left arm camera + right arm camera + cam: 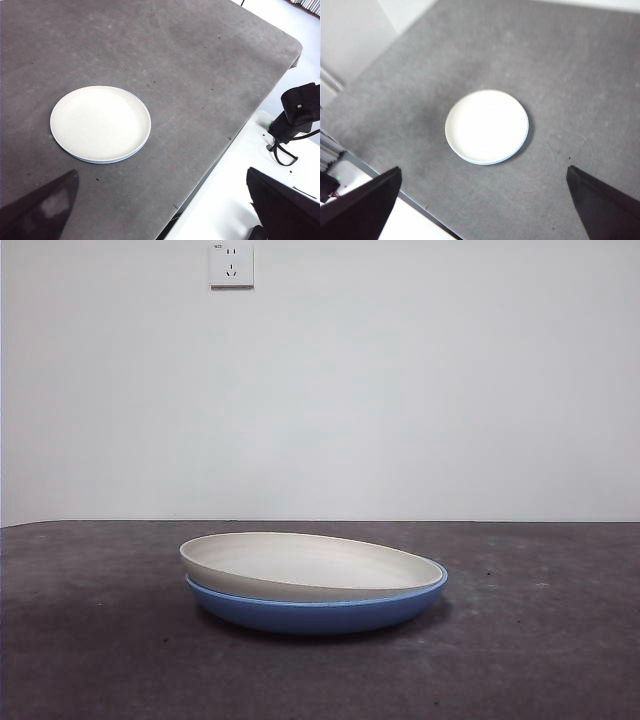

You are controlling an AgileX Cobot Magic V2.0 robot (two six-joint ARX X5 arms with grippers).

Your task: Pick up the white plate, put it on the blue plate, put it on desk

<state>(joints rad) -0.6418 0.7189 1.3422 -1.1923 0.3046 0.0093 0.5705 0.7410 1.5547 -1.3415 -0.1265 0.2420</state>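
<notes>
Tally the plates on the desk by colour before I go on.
Round matte off-white plate, nested tilted in the blue one: 1
Round glossy blue plate, on the grey-brown desk: 1
Total: 2 plates

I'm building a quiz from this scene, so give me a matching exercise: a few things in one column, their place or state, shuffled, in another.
Things:
1. round matte off-white plate
2. round glossy blue plate
3. mottled dark grey-brown desk
4. white wall socket

Places or states:
A. high on the wall behind
B. bears both plates
C. sits tilted inside the other plate
D. underneath, only its rim and side showing

Pairs: 1-C, 2-D, 3-B, 4-A
</notes>
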